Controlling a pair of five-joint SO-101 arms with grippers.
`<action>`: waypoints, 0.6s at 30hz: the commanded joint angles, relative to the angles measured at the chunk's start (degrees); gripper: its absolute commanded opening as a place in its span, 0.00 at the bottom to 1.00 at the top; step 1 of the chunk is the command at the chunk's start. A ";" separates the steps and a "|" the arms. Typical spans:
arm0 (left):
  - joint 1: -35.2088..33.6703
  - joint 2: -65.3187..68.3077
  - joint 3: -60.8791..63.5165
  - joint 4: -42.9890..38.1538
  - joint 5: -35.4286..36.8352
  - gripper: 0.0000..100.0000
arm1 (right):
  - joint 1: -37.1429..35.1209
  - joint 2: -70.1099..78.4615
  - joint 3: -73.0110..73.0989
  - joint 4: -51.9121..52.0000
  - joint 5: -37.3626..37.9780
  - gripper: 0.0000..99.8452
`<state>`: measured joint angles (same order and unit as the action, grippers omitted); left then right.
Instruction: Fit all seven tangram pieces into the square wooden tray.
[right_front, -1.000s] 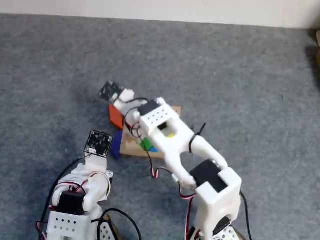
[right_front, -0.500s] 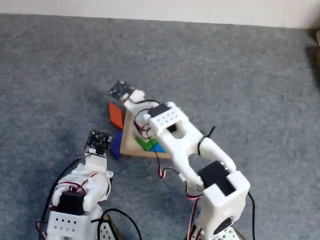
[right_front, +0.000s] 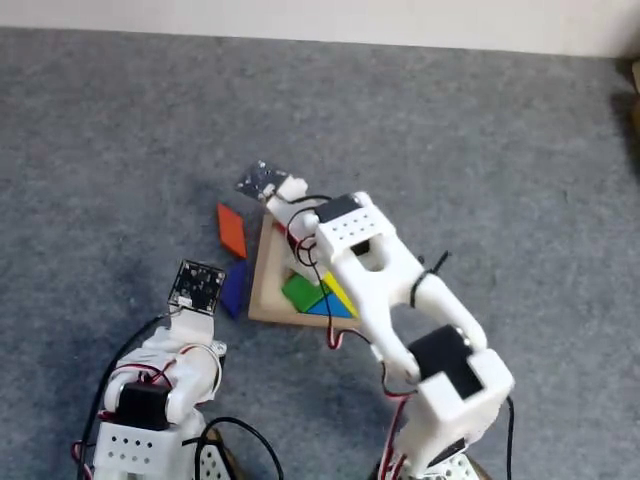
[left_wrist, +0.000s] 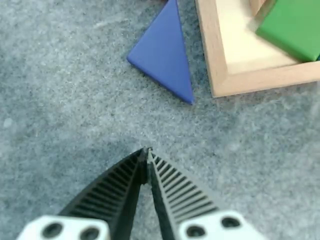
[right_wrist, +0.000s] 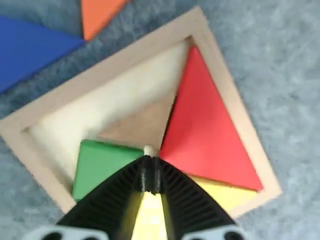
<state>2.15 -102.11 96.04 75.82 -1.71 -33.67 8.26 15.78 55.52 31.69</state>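
Tray (right_front: 258, 296) holds 5 pcs (right_front: 300, 290); 2 outside: orange pc (right_front: 231, 230), blue pc (right_front: 233, 288).

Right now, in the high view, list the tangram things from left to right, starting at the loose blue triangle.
blue triangle → left wall of the wooden tray → green square → yellow triangle. The orange piece is left out, since it spans the same stretch as the blue triangle.

tray (right_front: 258, 292) — partly under right arm (right_front: 380, 270)
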 joint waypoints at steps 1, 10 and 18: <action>-0.48 -1.89 1.10 0.26 -0.44 0.01 | -0.31 -7.87 1.63 0.04 -2.99 0.00; -0.48 -1.89 1.10 0.26 -0.44 0.01 | -2.68 -10.59 13.93 -19.82 -5.54 0.00; -0.48 -1.89 1.10 0.26 -0.44 0.01 | -6.90 -10.59 18.15 -20.35 -5.45 0.00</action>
<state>2.15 -102.11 96.04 75.82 -1.71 -38.42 0.88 34.07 36.18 26.59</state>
